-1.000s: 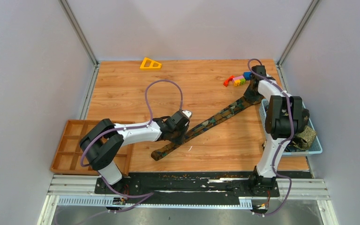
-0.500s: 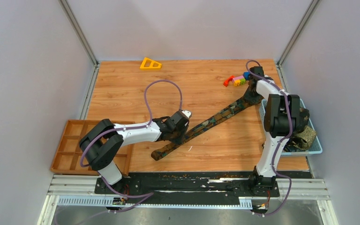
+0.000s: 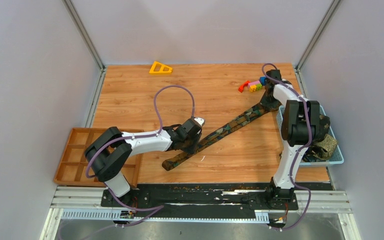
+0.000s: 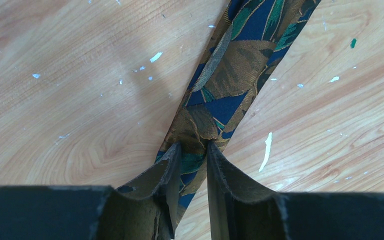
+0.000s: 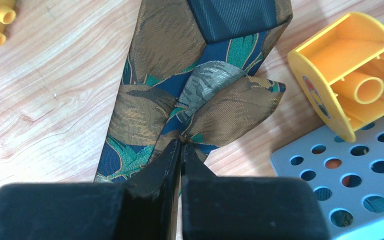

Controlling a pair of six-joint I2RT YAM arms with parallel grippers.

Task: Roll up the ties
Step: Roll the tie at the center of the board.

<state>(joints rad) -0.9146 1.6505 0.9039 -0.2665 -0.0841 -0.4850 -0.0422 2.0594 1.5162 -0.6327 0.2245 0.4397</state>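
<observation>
One tie, dark with olive, gold and teal mottling, lies diagonally across the wooden table from near left to far right. My left gripper stands over its narrow part; in the left wrist view the fingertips pinch a bunched strip of the tie between them. My right gripper is at the wide end. Its jaws are shut tight on a fold of the tie, whose pointed tip sticks out away from them. Another tie lies bundled in the basket.
A blue perforated basket sits at the right edge, close to the right arm. Colourful toy blocks lie just left of the right gripper, and a yellow round block is beside the basket. A yellow triangle toy lies far back. A wooden compartment tray is at left.
The right gripper opened briefly and has closed on the fold at the tie's wide end, shifting slightly. The left arm has stayed in place on the tie.
</observation>
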